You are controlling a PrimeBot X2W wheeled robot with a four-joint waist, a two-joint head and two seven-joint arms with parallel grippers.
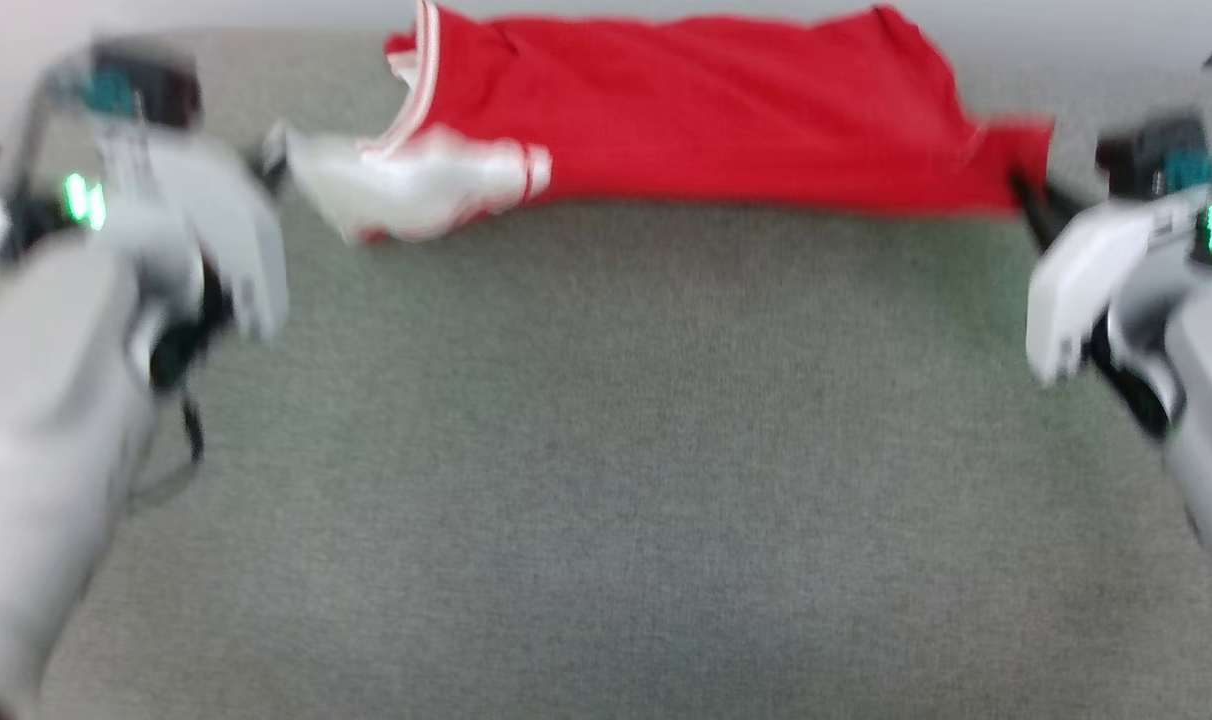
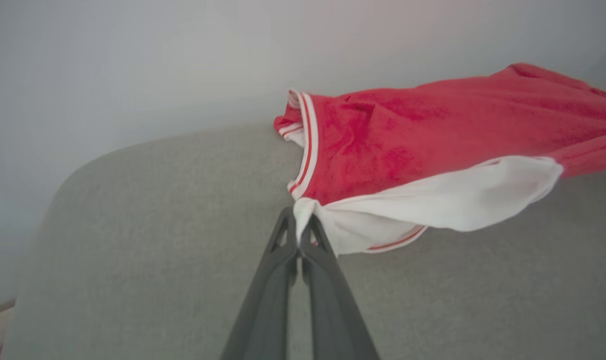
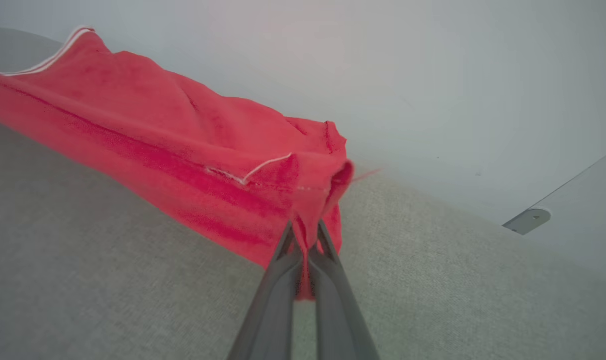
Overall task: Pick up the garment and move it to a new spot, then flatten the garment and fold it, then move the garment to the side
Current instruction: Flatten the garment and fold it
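The garment, a red jersey with white sleeves and striped trim, is stretched across the far part of the grey surface, folded lengthwise. My left gripper is shut on its white sleeve end, and in the left wrist view the fingertips pinch that cloth. At the other end my right gripper is shut on the red hem corner, with cloth caught between the fingers. The "23" print is hidden.
The grey fabric-covered surface spreads wide toward me. A pale wall rises right behind its far edge. A light panel with a rounded bracket stands at the right in the right wrist view.
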